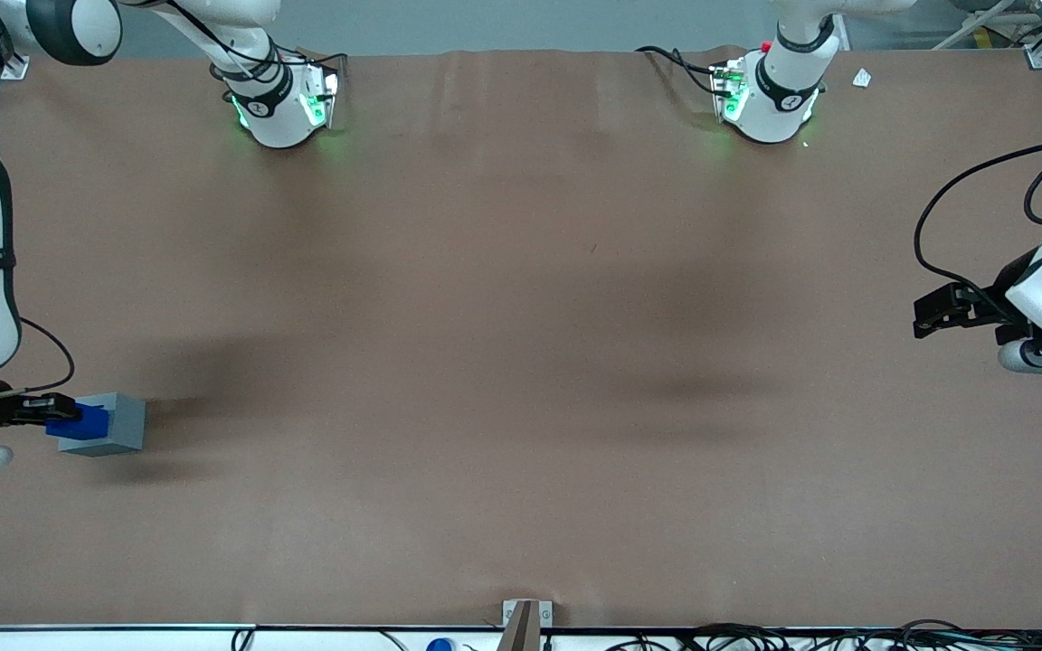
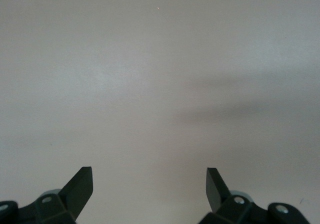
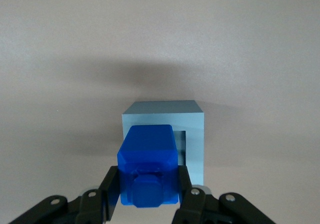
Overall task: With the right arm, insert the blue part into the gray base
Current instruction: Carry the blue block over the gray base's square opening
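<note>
The gray base [image 1: 116,425] stands on the brown table at the working arm's end. In the right wrist view it [image 3: 192,121] shows a square recess in its facing side. My right gripper [image 1: 49,413] is shut on the blue part [image 1: 80,422], its fingers [image 3: 111,194] pressed on either side. The blue part [image 3: 148,164] is held against the base's recessed face, covering most of the recess and sitting a little off its centre. Whether its end sits inside the recess is hidden.
The brown table [image 1: 521,362] stretches toward the parked arm's end. Two arm bases [image 1: 286,104] stand at the table edge farthest from the front camera. A small bracket [image 1: 525,619] sits at the nearest edge.
</note>
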